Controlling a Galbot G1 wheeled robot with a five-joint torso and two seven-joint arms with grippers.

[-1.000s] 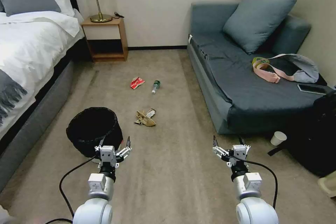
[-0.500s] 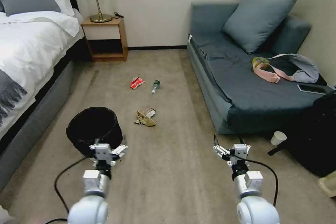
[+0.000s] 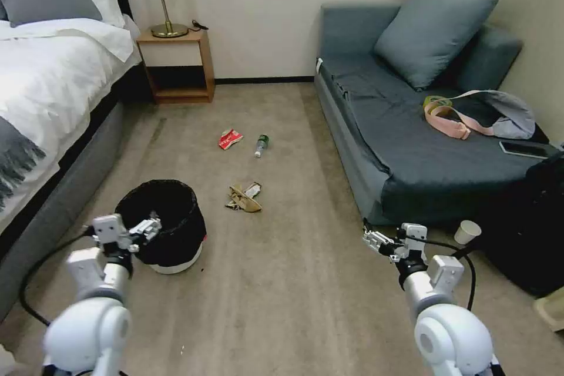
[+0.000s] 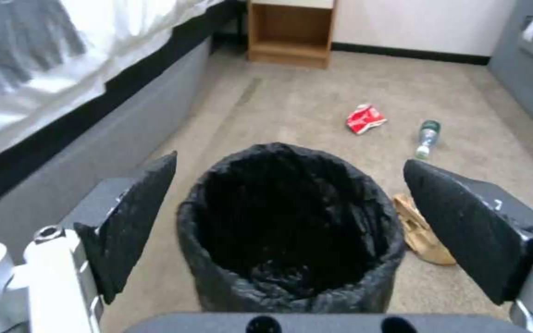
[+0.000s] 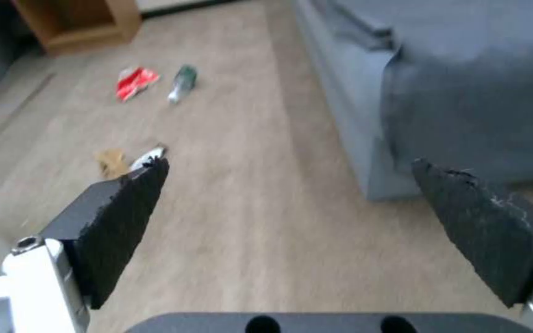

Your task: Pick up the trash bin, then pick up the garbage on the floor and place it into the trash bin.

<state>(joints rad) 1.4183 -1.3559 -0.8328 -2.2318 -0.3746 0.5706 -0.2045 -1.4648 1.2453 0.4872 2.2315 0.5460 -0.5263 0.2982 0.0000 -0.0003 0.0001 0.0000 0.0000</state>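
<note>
Beige carpet floor [image 3: 282, 305] bearing trash bin [image 3: 170, 229], red-and-white packet [image 3: 230, 139], small bottle [image 3: 261, 145], crumpled tan paper [image 3: 244, 198].

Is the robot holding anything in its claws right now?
No. The left gripper is open beside the trash bin, not gripping it. The right gripper is open over bare carpet.

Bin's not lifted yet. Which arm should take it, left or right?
Left, probably. The left gripper is open at the near rim of the trash bin, and its wrist view frames the bin between its fingers. The right gripper is open over bare carpet near the sofa.
</note>
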